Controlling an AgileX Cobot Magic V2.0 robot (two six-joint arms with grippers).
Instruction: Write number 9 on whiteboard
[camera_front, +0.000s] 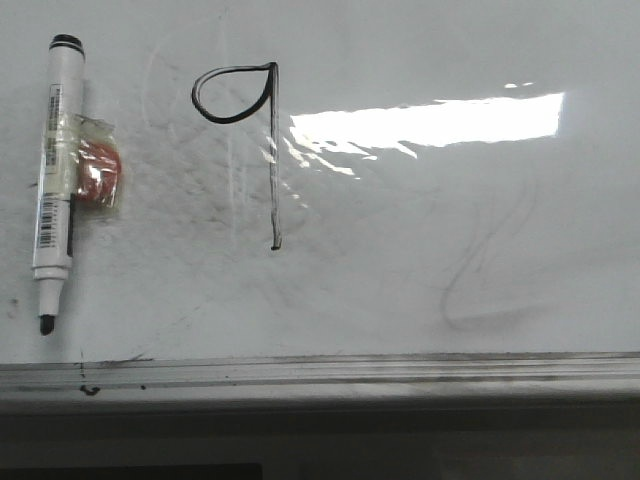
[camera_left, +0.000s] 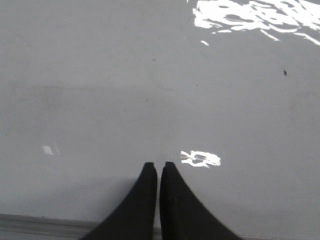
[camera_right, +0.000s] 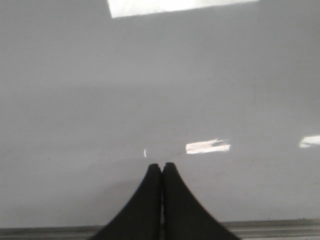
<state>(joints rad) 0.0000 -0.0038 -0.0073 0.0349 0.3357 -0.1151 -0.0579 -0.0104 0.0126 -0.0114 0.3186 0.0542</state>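
Whiteboard (camera_front: 420, 270) fills pretty much the whole front view, glossy and smeared with grey erased marks, a big glare patch (camera_front: 430, 122) across the upper right and a grey metal ledge (camera_front: 320, 372) along the near edge. Number 9 (camera_front: 255, 130) is already sitting there in thin black ink, a teardrop loop joined to a long straight stem, left of the glare, so the writing looks done. Marker (camera_front: 55, 180) lies flat on the board well left of the 9, uncapped, tip pointing at the ledge, with some crinkly tape and a reddish blob (camera_front: 98, 172) stuck to its side. Left gripper (camera_left: 158, 170) and right gripper (camera_right: 162, 169) each have their black fingers pressed together with nothing between them, over bare board near the ledge; neither shows in the front view. Handling-wise, the marker looks light and stiff, a smooth plastic barrel that could roll or slip, so pinching mid-barrel near the taped bit seems the safest hold. The fresh ink probably smears easily, so best keep anything from brushing over it.
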